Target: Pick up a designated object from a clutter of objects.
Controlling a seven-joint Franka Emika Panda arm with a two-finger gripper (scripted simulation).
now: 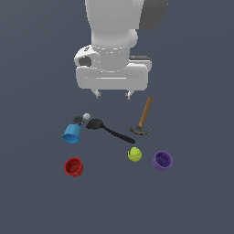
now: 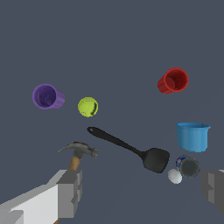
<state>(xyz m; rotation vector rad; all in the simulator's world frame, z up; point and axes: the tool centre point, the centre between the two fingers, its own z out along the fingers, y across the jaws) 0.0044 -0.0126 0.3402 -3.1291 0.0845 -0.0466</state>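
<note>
Jaws spread, empty. The purple cup lies well beyond them. Closing carelessly over there could catch the yellow-green ball beside it

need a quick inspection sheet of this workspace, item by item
surface: plain dark grey floor, flat, objects spread apart on it
job's thing: purple cup, upright, next to the yellow-green ball, not gripped
clutter: blue cup tipped over and red cup upright; black spatula; hammer; tiny white ball beside a small dark can
gripper: gripper open, above the clutter, holding nothing; fingers apart
cables: nothing seen
surroundings: nothing seen beyond the grey ground
</note>
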